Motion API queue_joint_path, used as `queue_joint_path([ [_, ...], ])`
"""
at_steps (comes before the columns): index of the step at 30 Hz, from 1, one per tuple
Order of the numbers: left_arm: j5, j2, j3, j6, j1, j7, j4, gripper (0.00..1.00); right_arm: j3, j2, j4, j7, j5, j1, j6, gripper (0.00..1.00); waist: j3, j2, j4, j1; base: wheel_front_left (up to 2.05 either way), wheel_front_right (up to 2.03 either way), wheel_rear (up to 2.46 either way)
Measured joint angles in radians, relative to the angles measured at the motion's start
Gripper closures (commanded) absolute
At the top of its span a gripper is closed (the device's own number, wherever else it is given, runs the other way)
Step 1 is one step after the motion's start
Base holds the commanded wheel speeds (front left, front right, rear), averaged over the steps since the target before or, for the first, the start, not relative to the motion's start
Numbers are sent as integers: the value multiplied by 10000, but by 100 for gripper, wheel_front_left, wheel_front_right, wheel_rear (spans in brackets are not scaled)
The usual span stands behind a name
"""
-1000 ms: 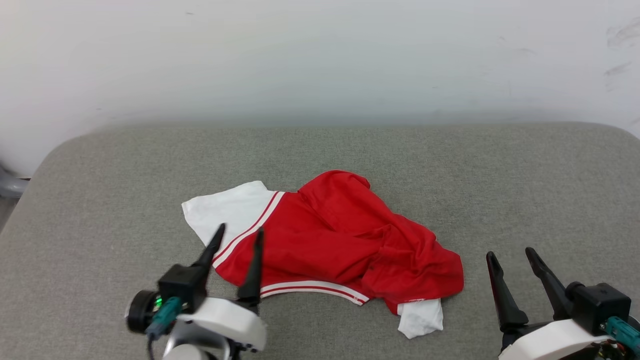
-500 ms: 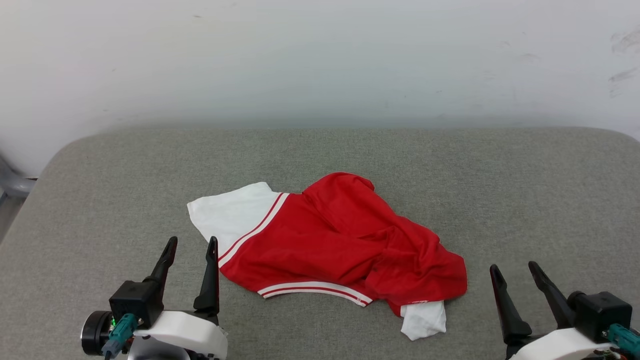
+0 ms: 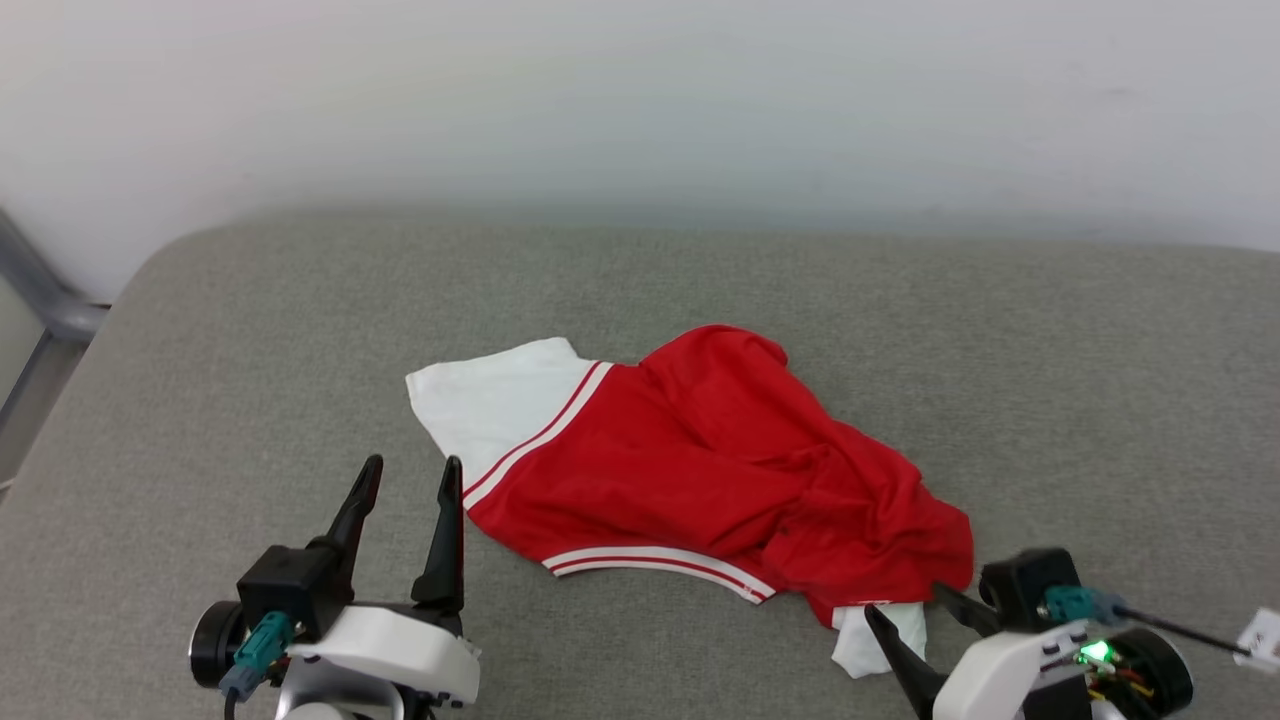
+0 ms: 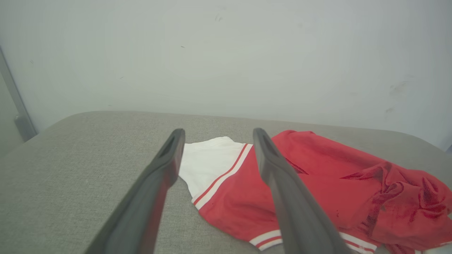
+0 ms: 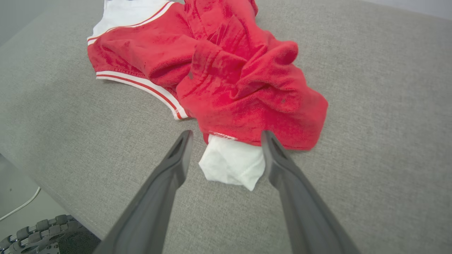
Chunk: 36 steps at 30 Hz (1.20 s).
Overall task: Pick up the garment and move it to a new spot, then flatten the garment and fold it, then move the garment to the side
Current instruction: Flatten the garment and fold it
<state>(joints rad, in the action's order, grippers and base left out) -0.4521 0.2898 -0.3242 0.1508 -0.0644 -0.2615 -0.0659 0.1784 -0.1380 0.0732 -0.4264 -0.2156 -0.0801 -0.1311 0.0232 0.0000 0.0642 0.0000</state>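
While the big grey surface (image 3: 200, 400) holds the garment (image 3: 700, 460) near its middle, we are at the first step: picking it up. The garment lies bunched, its long way running from far left to near right, striped neckline toward us. Our left gripper (image 3: 412, 463) hangs wide open and empty just beside the neckline. Our right gripper (image 5: 226, 134), wide open and empty too, points at the small white sleeve (image 5: 233, 165). Next, we think, it must drop and pinch.
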Motion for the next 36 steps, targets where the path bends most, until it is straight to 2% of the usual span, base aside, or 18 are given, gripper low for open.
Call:
queue_joint_path([
  [4,73,-173,2,-102,-326,-4,-2,0,341,-570,-50,-548,-67,705,0,0,333,0,249,0,0,0,0],
  [13,299,-554,249,-414,-709,-13,-54,0,924,-1158,-727,-1225,-297,2069,0,0,1143,0,645,1,0,0,0],
  [14,347,-593,303,-453,-716,-13,-73,0,1001,-1195,-800,-1296,-316,2163,0,36,1208,0,673,1,0,0,0],
  [16,487,-621,330,-499,-765,-13,-144,0,1095,-1281,-901,-1383,-420,2352,-2,100,1314,0,709,1,0,0,0],
  [24,732,-840,596,-702,-881,-13,-163,0,899,-1453,-594,-1273,-658,3334,-2,100,1553,0,683,1,0,0,0],
  [28,886,-1005,759,-825,-1037,-13,-144,0,387,-1509,-686,-1198,-663,4128,-2,100,1755,0,643,1,0,0,0],
  [36,1099,-1406,922,-1246,-1492,-13,-199,0,-1478,-1618,-2454,-986,-855,5497,-4,100,2430,0,751,1,0,0,0],
])
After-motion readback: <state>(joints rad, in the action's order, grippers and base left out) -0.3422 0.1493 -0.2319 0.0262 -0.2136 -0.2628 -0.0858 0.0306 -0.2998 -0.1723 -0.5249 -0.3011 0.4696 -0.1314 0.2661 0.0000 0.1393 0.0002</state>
